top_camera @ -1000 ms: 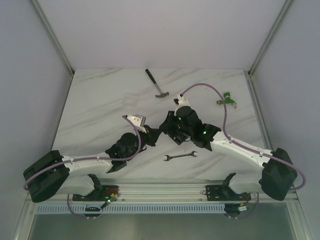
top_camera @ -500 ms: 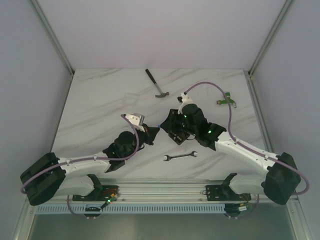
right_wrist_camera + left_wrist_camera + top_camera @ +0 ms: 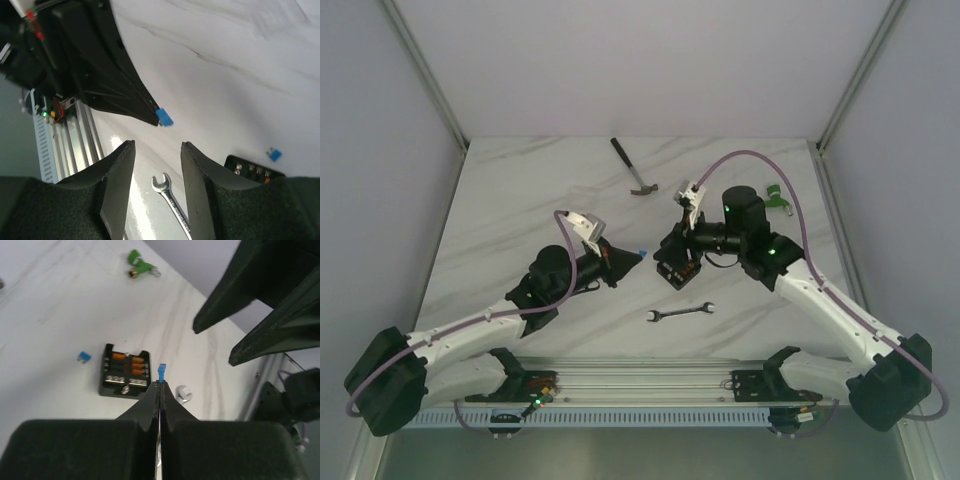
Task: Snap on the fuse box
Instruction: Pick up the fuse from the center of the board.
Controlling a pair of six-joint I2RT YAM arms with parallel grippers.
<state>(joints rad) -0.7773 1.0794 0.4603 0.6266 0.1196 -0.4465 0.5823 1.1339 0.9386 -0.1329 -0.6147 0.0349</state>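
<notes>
The fuse box is a small black square box lying on the marble table, its rows of orange fuses showing in the left wrist view; only its corner shows in the right wrist view. My left gripper is shut on a small blue fuse and holds it above the table, left of the box. My right gripper is open and empty, hovering over the box's far side and facing the left fingertips. The held fuse shows just beyond its jaws. A second blue fuse lies loose beside the box.
A silver wrench lies in front of the box. A hammer lies at the back centre. A green connector lies at the back right. The metal rail runs along the near edge.
My right arm has lifted and drawn back to the right, uncovering the fuse box. My left gripper has risen and moved slightly right with the blue fuse.
</notes>
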